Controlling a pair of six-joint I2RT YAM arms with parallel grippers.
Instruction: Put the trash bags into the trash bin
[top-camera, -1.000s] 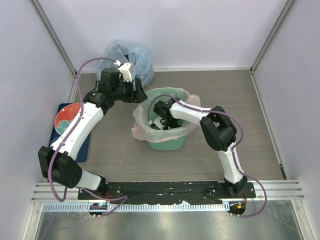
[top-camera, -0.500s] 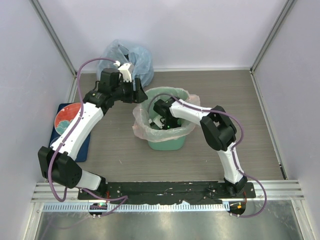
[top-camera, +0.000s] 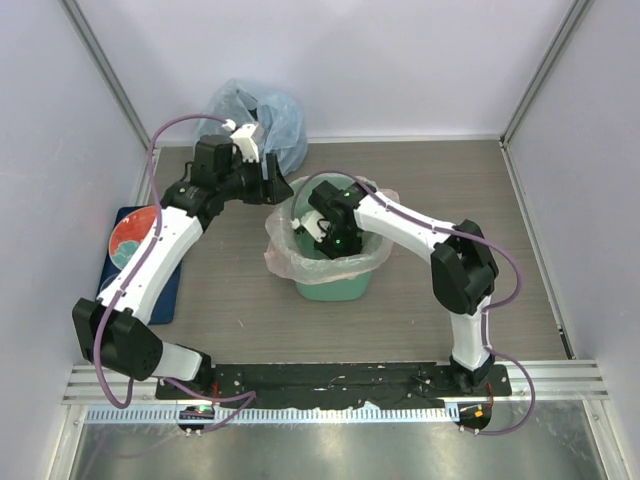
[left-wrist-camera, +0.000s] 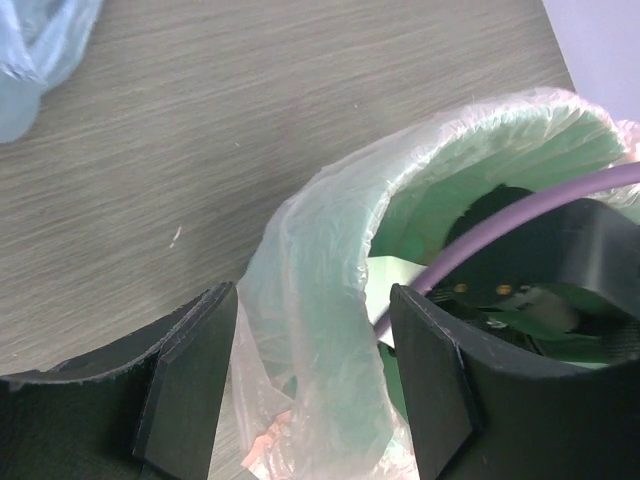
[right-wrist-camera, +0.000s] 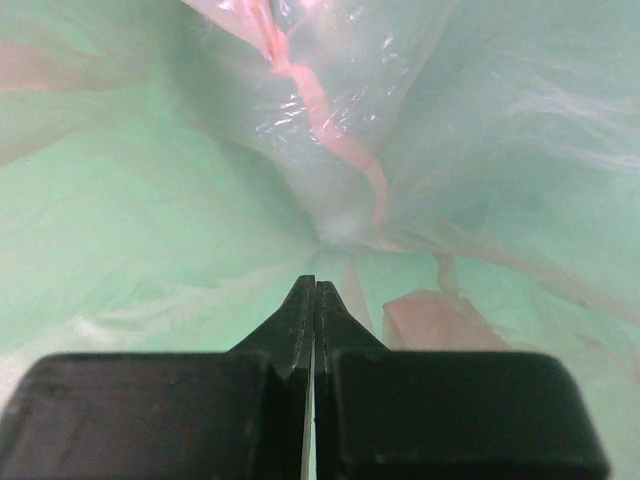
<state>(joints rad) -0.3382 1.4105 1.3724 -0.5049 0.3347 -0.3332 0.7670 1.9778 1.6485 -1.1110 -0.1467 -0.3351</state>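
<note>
Seeing our left gripper (left-wrist-camera: 310, 390) spread astride the pink bag (left-wrist-camera: 315, 270) on the bin (top-camera: 335, 288) — right gripper (right-wrist-camera: 314, 295) pressed together inside.

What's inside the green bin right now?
The pink bag lines the trash bin, edges draped over the rim. The right gripper, shut, reaches down inside it. Plastic covers the bin's floor; anything beneath is hidden.

Left arm (top-camera: 160, 245), white shells on black joints, stood stretched up and across from its base, elbow out to the left and wrist turned toward the middle. Its black two-finger left gripper (left-wrist-camera: 310, 370) hung tilted downward, jaws wide apart. Right arm (top-camera: 410, 225), same white and black, arched leftward. Its black right gripper (right-wrist-camera: 315, 285) pointed down, fingers pressed tight together on nothing.
</note>
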